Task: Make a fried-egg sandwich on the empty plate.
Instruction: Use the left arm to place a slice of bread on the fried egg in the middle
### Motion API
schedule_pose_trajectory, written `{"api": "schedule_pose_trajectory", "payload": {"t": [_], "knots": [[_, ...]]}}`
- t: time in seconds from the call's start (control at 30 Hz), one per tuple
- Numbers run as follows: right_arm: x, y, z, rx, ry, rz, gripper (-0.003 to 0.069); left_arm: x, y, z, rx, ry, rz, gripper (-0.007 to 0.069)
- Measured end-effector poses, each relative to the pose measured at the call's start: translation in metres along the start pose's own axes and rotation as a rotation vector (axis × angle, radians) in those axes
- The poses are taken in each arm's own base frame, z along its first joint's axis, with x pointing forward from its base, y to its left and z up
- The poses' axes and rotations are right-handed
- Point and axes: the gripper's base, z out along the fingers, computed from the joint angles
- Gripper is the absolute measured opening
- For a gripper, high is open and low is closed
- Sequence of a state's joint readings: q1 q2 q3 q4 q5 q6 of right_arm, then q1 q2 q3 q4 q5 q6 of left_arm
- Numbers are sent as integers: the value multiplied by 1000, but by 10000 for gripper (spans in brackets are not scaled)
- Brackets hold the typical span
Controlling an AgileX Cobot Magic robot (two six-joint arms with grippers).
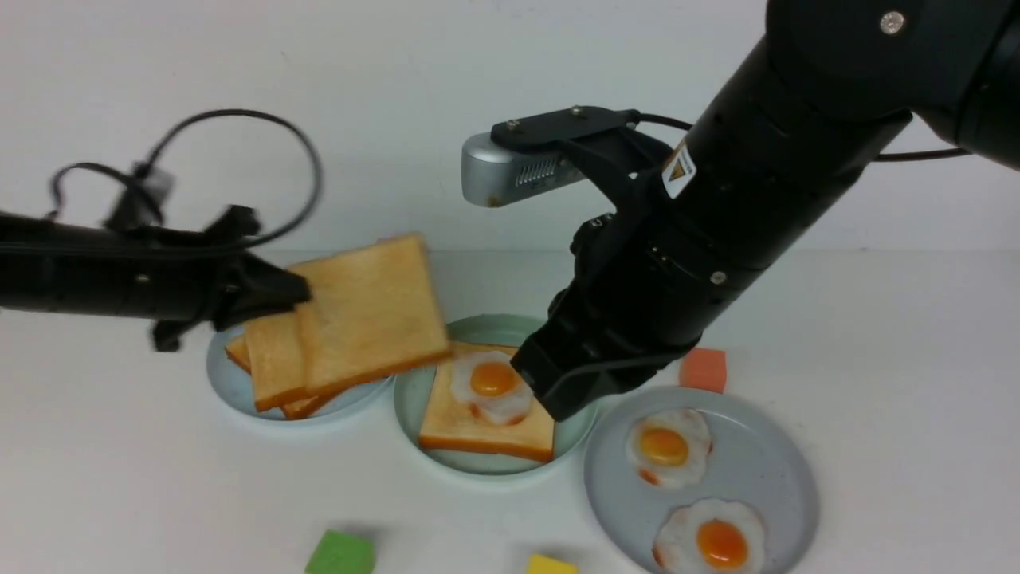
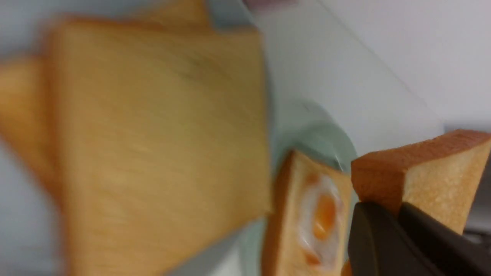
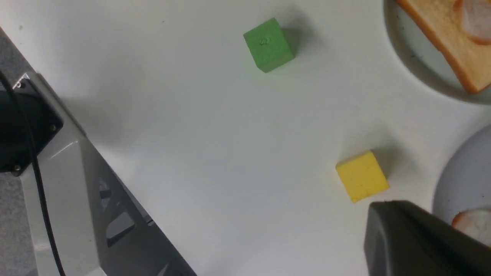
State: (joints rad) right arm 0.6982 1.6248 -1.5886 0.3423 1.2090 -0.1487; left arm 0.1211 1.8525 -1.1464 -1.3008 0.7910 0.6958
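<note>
Above the toast pile, left pincer gripping a slice

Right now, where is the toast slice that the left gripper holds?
In the front view the held toast slice hangs tilted, left of centre, over the toast pile on the pale-blue plate, beside the mint-green plate.

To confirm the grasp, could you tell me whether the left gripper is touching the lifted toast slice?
Touching. The left wrist view shows the fingers of the left gripper clamped on the toast slice.
</note>
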Motion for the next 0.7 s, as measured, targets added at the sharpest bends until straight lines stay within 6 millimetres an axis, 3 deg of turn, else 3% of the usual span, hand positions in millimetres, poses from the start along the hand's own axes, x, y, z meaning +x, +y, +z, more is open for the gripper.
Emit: {"api": "schedule_pose_trajectory", "payload": {"t": [0.13, 0.33, 0.57, 0.7], "knots": [[2, -5, 0, 53, 21, 48, 15, 25, -31, 31, 2, 57, 88, 10], [4, -14, -2, 159, 36, 138, 22, 43, -53, 63, -55, 22, 186, 10], [5, -16, -2, 183, 40, 155, 29, 44, -52, 94, -61, 48, 194, 10], [5, -16, -2, 184, 40, 155, 34, 43, -45, 99, -95, 54, 212, 10]]}}
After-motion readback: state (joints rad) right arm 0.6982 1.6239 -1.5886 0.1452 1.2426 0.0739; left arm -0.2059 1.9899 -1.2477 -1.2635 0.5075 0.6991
